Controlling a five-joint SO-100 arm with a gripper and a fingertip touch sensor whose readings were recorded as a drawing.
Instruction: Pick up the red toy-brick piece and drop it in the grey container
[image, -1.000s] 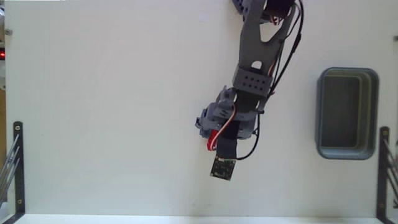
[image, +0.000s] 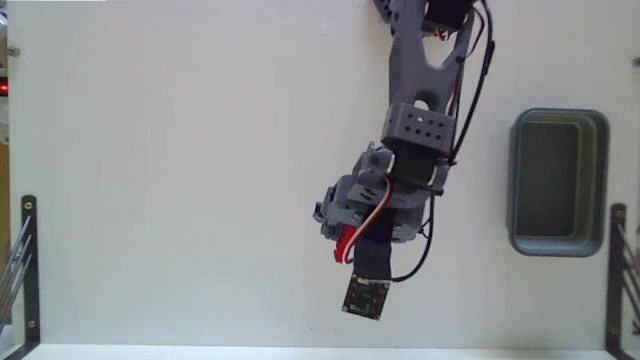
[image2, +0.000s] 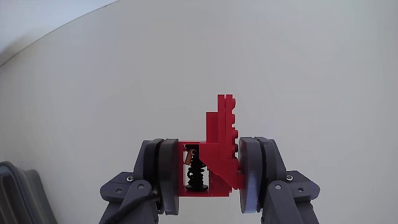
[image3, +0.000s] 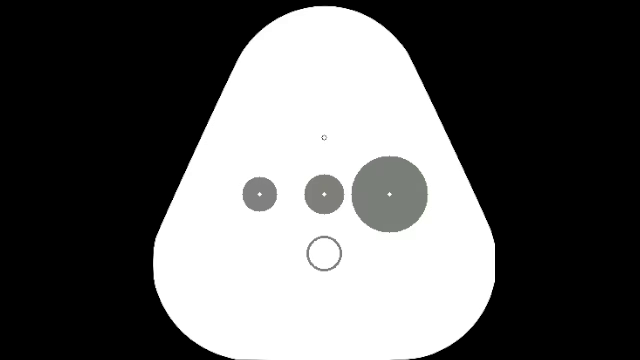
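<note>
Wrist view alone shows claw (image2: 208, 171) clamping red toy-brick piece (image2: 219, 152)

Brick piece (image2: 214, 158) between pincer (image2: 208, 180) fingers; container (image: 557, 182) well right in fixed view

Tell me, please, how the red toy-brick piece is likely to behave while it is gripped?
Probably rigid: the red toy-brick piece keeps its stepped shape between the claw fingers. Likely light, being small. Its tall side sticks out above the grip, so it might pivot.

white table (image: 180, 180), grey container (image: 558, 240) resting at right edge
</note>
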